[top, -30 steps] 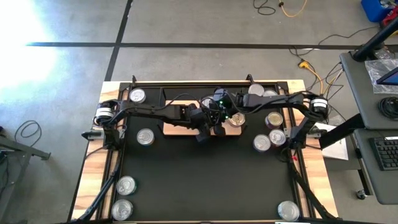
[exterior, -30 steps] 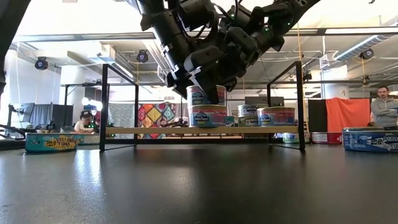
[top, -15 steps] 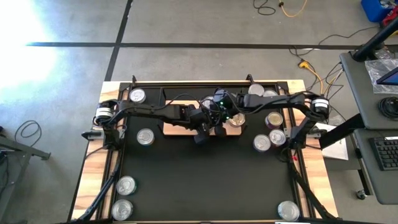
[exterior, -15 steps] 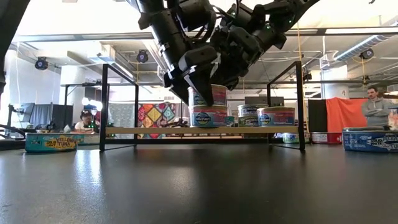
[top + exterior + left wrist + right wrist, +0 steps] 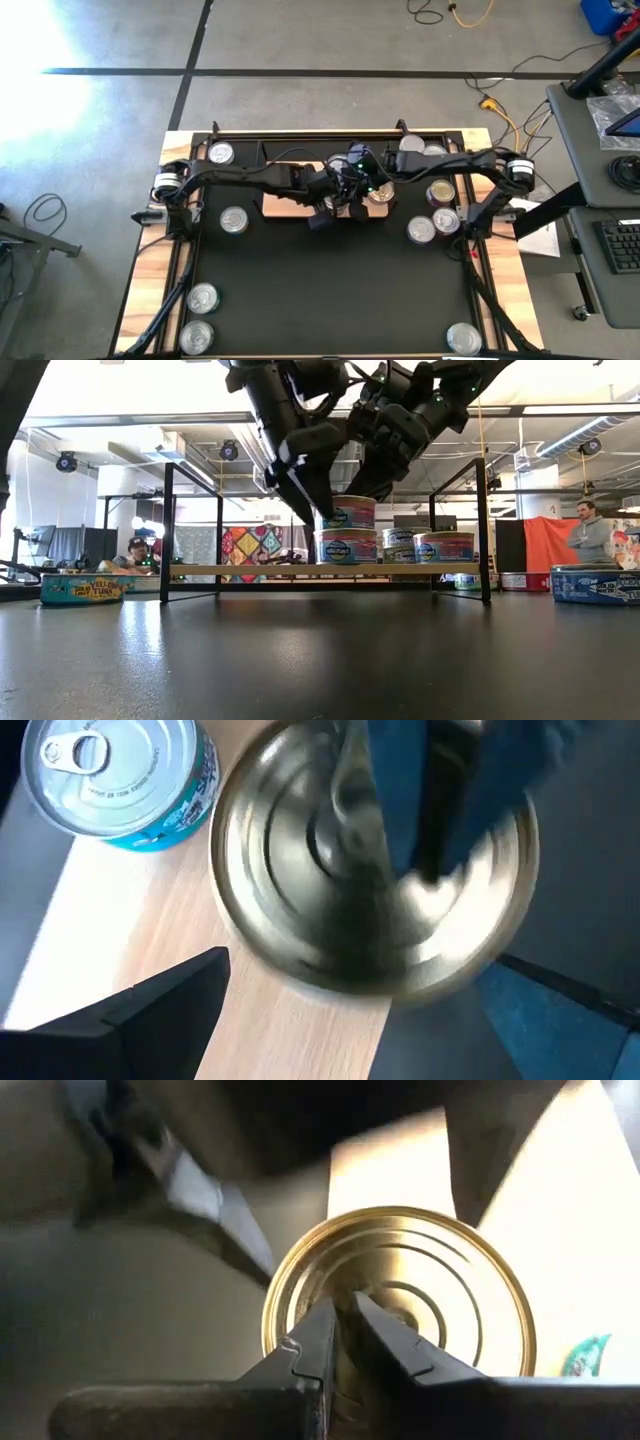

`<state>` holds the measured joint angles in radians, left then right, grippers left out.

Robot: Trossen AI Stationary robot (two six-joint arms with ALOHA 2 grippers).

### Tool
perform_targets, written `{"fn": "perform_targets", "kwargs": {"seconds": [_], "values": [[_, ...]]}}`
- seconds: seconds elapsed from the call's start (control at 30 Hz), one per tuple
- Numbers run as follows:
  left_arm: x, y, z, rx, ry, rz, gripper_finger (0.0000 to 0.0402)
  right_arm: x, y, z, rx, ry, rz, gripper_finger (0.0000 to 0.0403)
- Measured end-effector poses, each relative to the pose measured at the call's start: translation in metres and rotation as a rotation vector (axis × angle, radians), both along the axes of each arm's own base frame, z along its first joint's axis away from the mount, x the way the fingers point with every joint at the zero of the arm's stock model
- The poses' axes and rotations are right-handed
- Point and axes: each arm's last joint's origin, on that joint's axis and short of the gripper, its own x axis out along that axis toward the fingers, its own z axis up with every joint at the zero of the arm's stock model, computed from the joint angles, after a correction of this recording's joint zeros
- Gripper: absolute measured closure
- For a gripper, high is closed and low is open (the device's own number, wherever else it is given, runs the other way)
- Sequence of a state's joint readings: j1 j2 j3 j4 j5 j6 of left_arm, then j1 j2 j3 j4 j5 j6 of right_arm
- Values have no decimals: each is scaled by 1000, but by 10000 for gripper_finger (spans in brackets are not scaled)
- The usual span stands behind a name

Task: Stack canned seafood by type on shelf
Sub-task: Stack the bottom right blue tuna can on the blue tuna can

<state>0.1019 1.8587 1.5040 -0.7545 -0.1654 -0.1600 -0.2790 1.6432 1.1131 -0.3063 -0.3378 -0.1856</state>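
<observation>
On the light-wood shelf (image 5: 285,205) (image 5: 250,569) two round cans stand stacked: a gold-topped upper can (image 5: 348,512) (image 5: 370,890) on a lower can (image 5: 347,546). Two more cans (image 5: 443,546) stand to their right, and a blue can (image 5: 110,780) with a pull tab is nearby on the board. My left gripper (image 5: 320,495) (image 5: 355,1020) is open, slanting down from the left with a finger on either side of the upper can, clear of it. My right gripper (image 5: 340,1320) (image 5: 370,485) is shut over that can's top. My right gripper sets its shut fingertips (image 5: 352,1325) on the upper can's gold lid (image 5: 420,1295), near the lid's middle. The fingers slant down from the table's right and far side. The can stands upright on the lower can.
Loose cans lie on the black mat: one at the left (image 5: 233,220), two at the near left (image 5: 200,298), one at the near right (image 5: 463,338), three to the right of the shelf (image 5: 443,220), one at the far left (image 5: 221,153). People stand in the room behind.
My left gripper, still open, has opened wider and stays down around the upper can, so more of that can's side now shows. The two stacked cans stand slightly farther right on the shelf. My right gripper has stayed shut on the lid.
</observation>
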Motion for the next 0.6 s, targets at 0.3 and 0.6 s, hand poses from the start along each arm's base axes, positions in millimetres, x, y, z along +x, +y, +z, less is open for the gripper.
{"fn": "perform_targets", "kwargs": {"seconds": [0.3, 0.6], "values": [[-7, -1, 0, 4, 78, -26, 3, -1, -1, -2, 2, 8, -15, 369], [-7, -4, -3, 80, 100, -39, 3, -1, -1, -2, 18, 13, -35, 369]]}}
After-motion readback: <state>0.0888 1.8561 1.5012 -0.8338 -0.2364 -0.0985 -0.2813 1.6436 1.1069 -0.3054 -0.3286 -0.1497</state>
